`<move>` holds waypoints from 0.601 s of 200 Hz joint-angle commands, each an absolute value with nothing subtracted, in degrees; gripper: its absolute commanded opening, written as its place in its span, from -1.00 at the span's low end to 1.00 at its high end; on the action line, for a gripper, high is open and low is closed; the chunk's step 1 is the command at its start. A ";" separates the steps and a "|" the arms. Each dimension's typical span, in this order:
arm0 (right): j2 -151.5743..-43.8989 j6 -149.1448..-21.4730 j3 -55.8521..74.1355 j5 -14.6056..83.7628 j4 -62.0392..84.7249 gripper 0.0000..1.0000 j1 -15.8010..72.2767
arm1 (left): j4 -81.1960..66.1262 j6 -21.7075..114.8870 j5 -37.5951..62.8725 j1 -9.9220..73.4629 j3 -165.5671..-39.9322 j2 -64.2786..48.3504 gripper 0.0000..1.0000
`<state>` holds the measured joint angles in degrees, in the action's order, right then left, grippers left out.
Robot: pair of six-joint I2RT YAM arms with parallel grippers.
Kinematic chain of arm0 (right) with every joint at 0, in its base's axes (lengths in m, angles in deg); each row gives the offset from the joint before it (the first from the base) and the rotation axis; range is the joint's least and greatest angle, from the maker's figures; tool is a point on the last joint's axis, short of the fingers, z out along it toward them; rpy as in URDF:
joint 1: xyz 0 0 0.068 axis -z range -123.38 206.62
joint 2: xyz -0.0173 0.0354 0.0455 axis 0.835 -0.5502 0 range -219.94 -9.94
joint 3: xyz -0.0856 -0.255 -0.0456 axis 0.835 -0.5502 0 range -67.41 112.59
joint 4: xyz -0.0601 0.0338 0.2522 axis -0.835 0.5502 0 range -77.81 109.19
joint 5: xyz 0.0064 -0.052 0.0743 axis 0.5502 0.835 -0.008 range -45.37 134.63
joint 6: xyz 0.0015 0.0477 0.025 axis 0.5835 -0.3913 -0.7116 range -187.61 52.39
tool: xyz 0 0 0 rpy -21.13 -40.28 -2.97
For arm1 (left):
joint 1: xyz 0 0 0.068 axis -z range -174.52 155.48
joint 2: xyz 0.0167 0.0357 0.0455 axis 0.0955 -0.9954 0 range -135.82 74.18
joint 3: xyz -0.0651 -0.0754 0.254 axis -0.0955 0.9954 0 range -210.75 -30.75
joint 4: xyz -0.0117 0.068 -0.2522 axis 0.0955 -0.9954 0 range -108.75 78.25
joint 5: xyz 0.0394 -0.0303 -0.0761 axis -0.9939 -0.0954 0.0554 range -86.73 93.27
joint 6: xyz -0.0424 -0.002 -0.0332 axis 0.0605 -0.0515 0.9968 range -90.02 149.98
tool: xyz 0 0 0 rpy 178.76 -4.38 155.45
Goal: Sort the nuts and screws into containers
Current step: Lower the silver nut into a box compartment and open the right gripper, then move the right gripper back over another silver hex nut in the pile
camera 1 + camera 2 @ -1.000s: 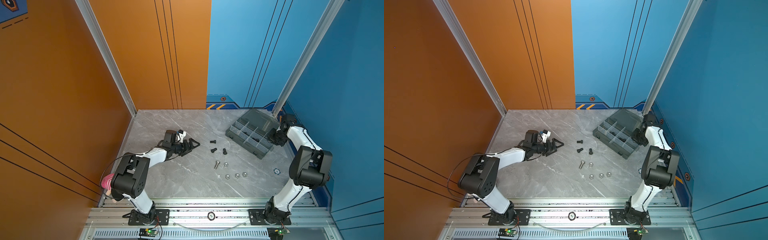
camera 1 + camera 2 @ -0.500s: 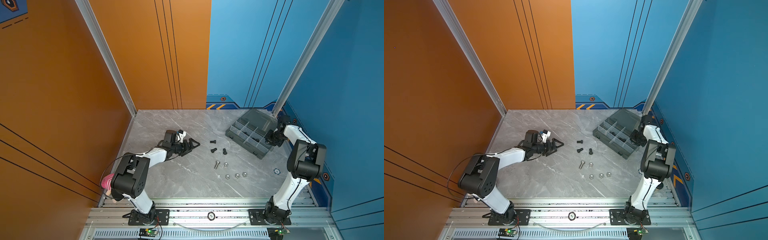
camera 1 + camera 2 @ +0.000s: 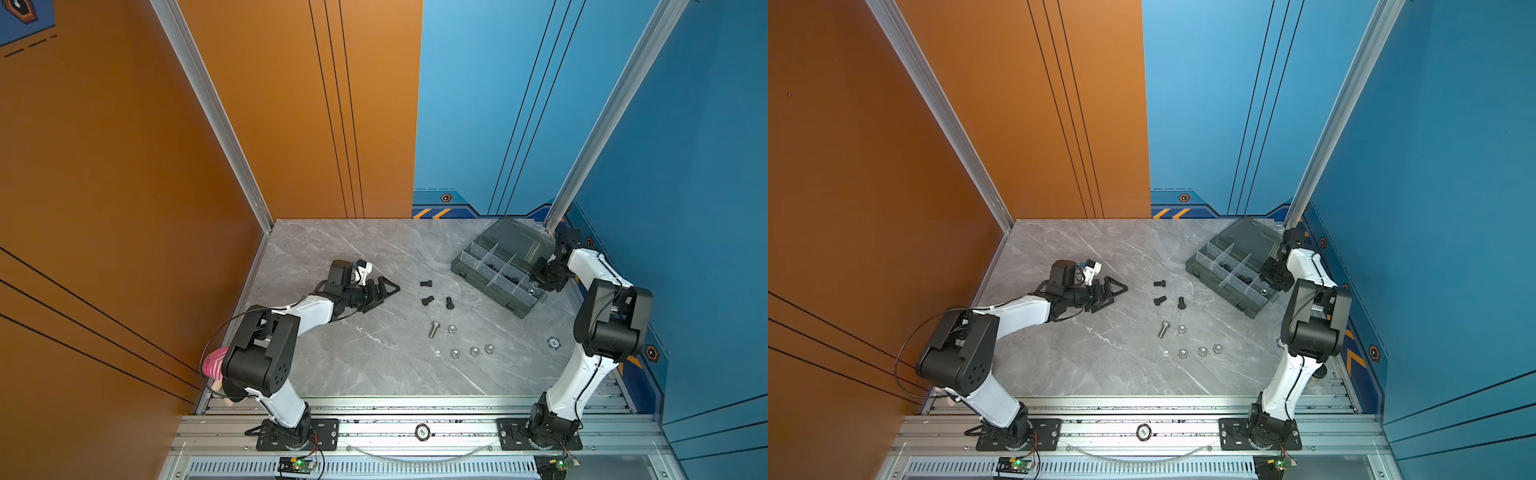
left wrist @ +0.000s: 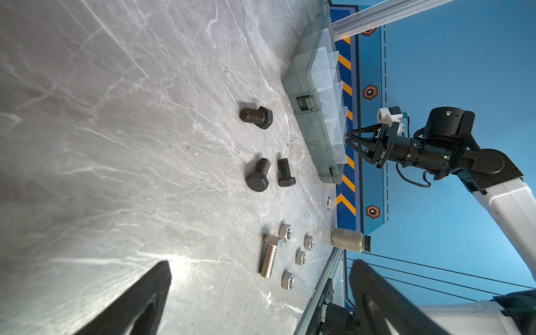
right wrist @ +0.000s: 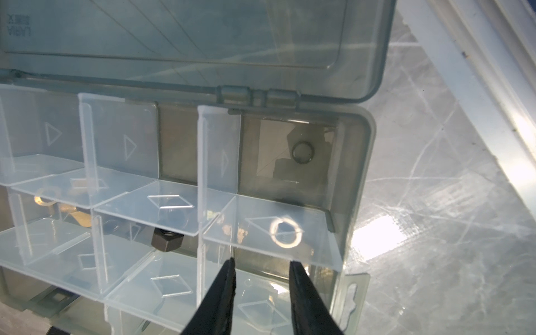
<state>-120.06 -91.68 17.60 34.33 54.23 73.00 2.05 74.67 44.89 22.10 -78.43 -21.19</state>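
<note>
The right pincer (image 5: 262, 261) hung a little open, holding nothing, over the end part of the grey box (image 5: 362, 174). The left pincer (image 3: 384, 293) stood wide open near black screws (image 3: 427, 300) and silver nuts (image 3: 474, 351) on the counter (image 3: 353, 365).

Right gripper (image 5: 262, 269), tips slightly parted, above the end compartment of the smoky-grey translucent plastic organiser box (image 5: 359, 179). Pale dividers (image 5: 203, 174) beside it, raised tinted lid (image 5: 203, 34) beyond. Ahead of left gripper (image 3: 388, 294): bare grey marble table (image 3: 332, 365), then three black hex-head bolts (image 3: 427, 300).
</note>
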 commanded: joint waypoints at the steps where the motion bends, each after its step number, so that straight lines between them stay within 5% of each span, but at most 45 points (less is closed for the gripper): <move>1: -115.04 -90.69 17.64 32.75 57.01 -0.30 72.02 | 2.58 74.72 45.16 22.30 -79.48 -21.10 0.95; 120: -94.20 -99.28 -6.41 37.08 60.13 -0.13 51.01 | 2.42 74.72 45.68 22.09 -79.64 -21.39 0.96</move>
